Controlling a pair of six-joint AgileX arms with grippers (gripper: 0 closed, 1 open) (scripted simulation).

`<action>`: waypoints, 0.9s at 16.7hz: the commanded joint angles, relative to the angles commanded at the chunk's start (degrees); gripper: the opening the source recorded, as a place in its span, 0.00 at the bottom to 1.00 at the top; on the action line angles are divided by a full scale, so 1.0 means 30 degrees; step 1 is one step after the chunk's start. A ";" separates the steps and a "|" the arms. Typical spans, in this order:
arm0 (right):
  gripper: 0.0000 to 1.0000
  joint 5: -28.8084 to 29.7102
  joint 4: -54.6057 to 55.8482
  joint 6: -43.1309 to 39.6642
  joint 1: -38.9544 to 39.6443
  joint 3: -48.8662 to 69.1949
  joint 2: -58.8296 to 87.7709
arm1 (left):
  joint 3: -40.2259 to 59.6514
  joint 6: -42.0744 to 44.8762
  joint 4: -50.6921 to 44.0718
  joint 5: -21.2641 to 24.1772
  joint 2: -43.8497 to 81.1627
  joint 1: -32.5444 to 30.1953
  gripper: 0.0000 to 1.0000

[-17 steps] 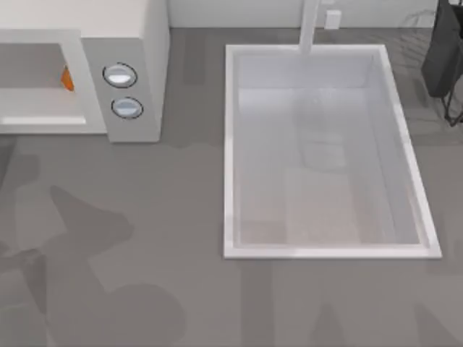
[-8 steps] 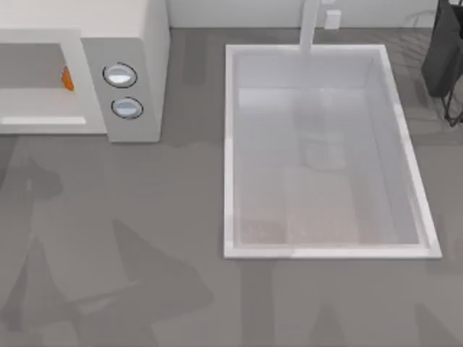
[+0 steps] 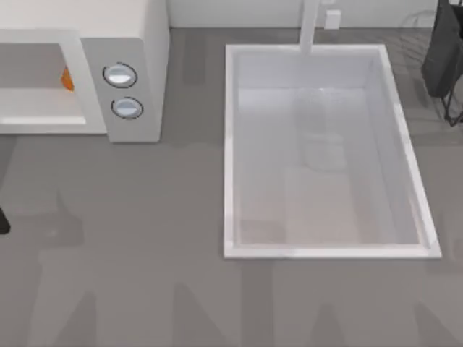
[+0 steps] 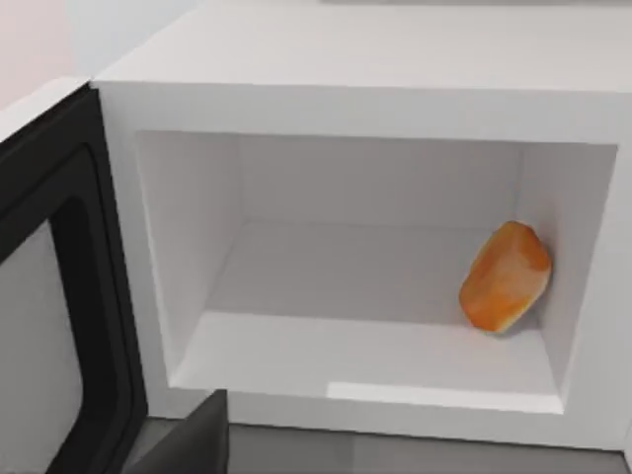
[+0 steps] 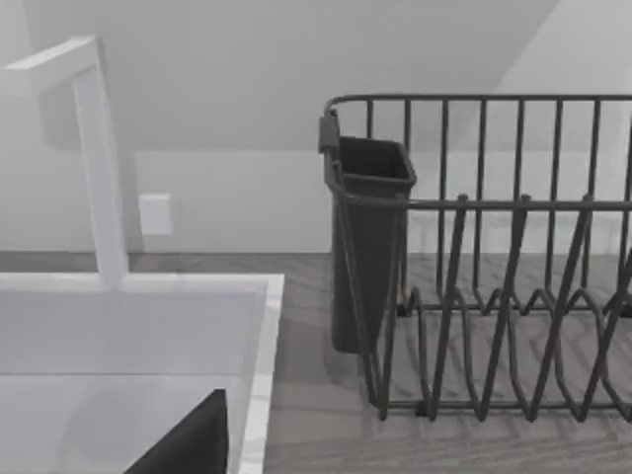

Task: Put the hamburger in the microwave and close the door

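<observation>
Sink (image 3: 231, 144) — a white basin with its faucet (image 3: 309, 29) at twelve o'clock — takes up the table's right half in the top view. Next in size, the microwave (image 3: 141, 79) sits at ten o'clock, cavity open, two knobs (image 3: 120, 75) stacked on its side panel. From the left wrist view its door (image 4: 54, 296) stands swung out, dark-framed. A dark dish rack (image 5: 494, 296) with a cutlery cup (image 5: 367, 237) stands at two o'clock. Smallest, the hamburger (image 4: 505, 276) — orange — leans against the cavity's side wall nearest the knobs. Whether either claw is spread or pressed together, I cannot tell.
</observation>
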 joint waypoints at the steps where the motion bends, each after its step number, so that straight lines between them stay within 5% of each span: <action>1: 1.00 0.0000 0.0000 0.0000 0.0000 0.0000 0.0000 | -0.0493 -0.0041 -0.0467 0.0078 -0.1336 -0.0247 1.00; 6: 1.00 0.0000 0.0000 0.0000 0.0000 0.0000 0.0000 | -0.2241 -0.0187 -0.2124 0.0355 -0.6004 -0.1126 1.00; 12: 1.00 0.0000 0.0000 0.0000 0.0000 0.0000 0.0000 | -0.2484 -0.0208 -0.2355 0.0393 -0.6624 -0.1248 1.00; 15: 1.00 0.0000 0.0000 0.0000 0.0000 0.0000 0.0000 | -0.2484 -0.0208 -0.2355 0.0393 -0.6624 -0.1248 0.77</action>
